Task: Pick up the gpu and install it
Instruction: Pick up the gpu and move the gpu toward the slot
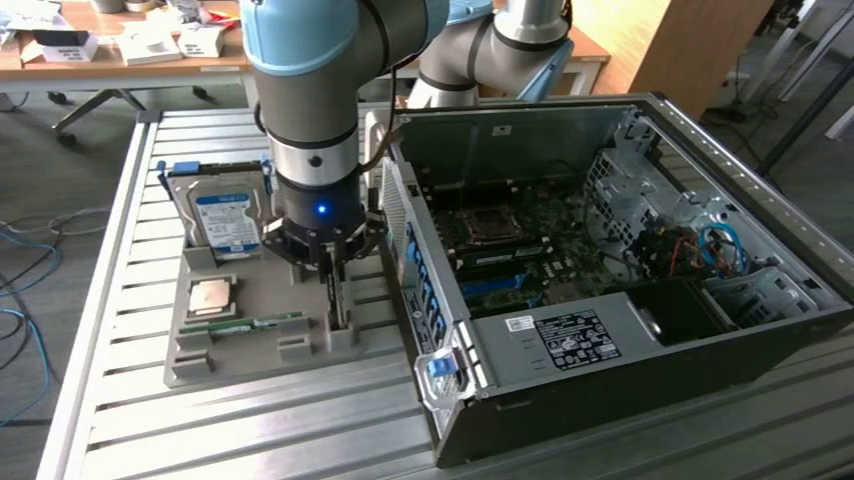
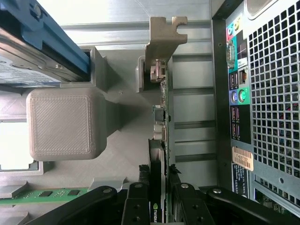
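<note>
The gpu [image 2: 159,117] is standing on its long edge in a slot of the gray printed holder [image 1: 247,355], just beside the open computer case [image 1: 561,335]. I think this is so that fingers can be reaching both flat faces from above. The gripper [image 1: 334,300] is pinching the card near one end, while the card is sitting in its slot, not yet lifted. It is looking thin and dark, with a silver bracket [image 2: 161,44] at the far end.

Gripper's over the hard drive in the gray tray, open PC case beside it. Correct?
No: the gripper is over the gpu, which stands on edge in the gray tray, not over the hard drive. The wrist view shows it. The open PC case beside it is right.
</note>
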`<move>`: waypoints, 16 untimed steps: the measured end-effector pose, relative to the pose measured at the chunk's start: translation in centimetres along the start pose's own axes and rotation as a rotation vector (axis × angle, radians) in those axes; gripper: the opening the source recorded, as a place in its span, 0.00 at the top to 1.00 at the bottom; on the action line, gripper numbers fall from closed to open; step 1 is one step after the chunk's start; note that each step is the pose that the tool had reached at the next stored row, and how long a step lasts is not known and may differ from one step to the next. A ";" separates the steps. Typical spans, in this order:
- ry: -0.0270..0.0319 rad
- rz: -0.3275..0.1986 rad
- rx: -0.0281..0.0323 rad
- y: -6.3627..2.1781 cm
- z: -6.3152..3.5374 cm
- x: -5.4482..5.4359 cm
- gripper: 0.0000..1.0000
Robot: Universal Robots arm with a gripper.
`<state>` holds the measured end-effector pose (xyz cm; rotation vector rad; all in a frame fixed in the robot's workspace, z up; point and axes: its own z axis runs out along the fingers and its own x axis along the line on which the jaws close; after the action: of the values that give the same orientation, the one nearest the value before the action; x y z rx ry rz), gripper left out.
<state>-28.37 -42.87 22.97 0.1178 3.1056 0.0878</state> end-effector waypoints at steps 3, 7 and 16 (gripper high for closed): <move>0.0000 0.000 0.0000 0.00 0.00 0.0 0.74; 0.0000 0.000 0.0000 0.00 0.00 0.0 0.74; 0.0002 -0.004 -0.0001 0.00 0.01 -0.1 0.74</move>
<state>-28.30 -42.87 22.96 0.1114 3.1059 0.0879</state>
